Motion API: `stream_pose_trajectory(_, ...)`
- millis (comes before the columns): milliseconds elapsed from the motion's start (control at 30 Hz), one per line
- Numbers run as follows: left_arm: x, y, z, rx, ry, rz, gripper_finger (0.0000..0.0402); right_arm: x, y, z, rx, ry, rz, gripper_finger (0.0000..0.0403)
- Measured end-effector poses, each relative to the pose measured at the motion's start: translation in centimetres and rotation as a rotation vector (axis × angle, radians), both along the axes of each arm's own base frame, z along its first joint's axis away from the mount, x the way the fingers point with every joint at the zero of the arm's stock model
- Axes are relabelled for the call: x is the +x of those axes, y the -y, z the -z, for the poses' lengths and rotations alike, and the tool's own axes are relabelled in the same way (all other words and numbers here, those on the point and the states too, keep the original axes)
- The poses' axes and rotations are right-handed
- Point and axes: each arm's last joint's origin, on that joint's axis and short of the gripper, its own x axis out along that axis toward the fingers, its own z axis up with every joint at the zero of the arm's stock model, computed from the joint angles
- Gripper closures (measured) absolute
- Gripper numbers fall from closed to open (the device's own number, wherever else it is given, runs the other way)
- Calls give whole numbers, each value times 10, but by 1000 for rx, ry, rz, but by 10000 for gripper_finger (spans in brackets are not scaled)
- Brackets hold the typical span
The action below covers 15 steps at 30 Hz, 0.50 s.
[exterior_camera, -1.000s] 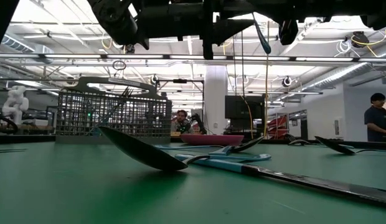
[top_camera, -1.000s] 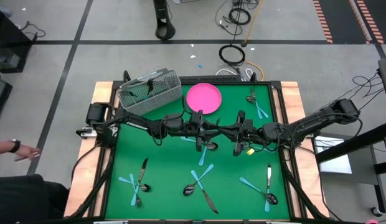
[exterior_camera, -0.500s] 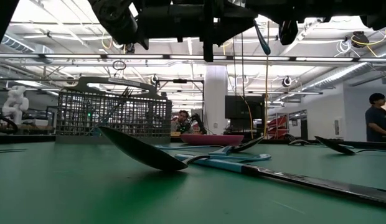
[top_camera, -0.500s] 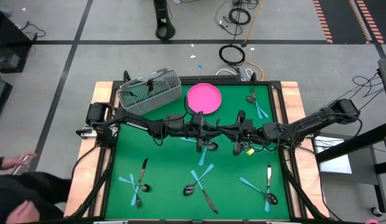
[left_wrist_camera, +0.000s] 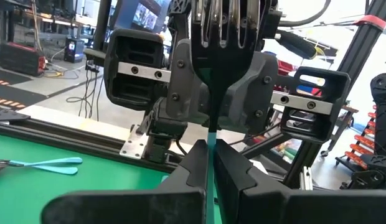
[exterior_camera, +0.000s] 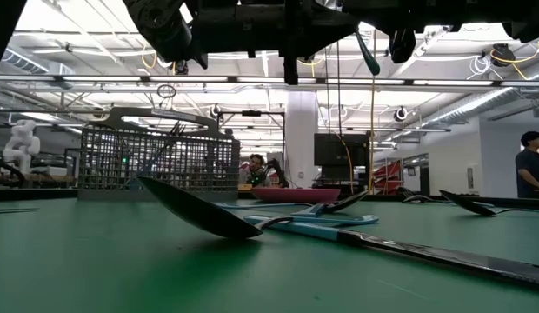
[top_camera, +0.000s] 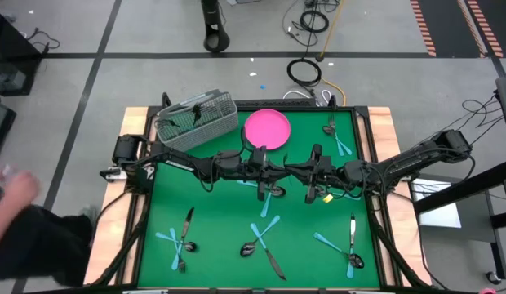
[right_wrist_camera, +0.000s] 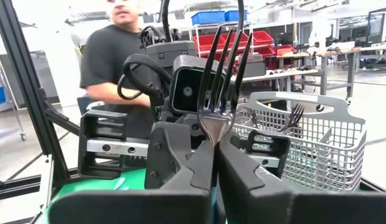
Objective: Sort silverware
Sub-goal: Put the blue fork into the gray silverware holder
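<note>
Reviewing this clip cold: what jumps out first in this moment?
The two arms meet nose to nose above mid-table, the left gripper and right gripper both shut on one fork, tines up. Behind them sit the pink plate and the wire basket; blue-handled cutlery pairs lie scattered across the green mat.

Basket (top_camera: pixel 196 120) left of plate (top_camera: pixel 267 129), touching.

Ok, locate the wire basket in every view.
High view: wire basket at the table's far edge, left of the pink plate.
Low view: basket at back left, plate to its right.
Left wrist view: not in it.
Right wrist view: basket at right, behind the held fork.
Landmark: the pink plate.
</note>
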Motion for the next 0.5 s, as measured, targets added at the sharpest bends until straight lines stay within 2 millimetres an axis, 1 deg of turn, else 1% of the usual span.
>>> stream_pose_trajectory(167, 0, 0, 0, -2, 0, 0, 392, 0, 0, 1, -6, -8, -4, 366)
stream_pose_trajectory(367, 0, -2, 0, -2, -6, -11, 393, -1, -1, 1, -52, -21, -7, 305)
stream_pose_trajectory(500, -1, -5, 0, -1, -19, -20, 393, -7, -1, -5, -82, -26, -12, 269)
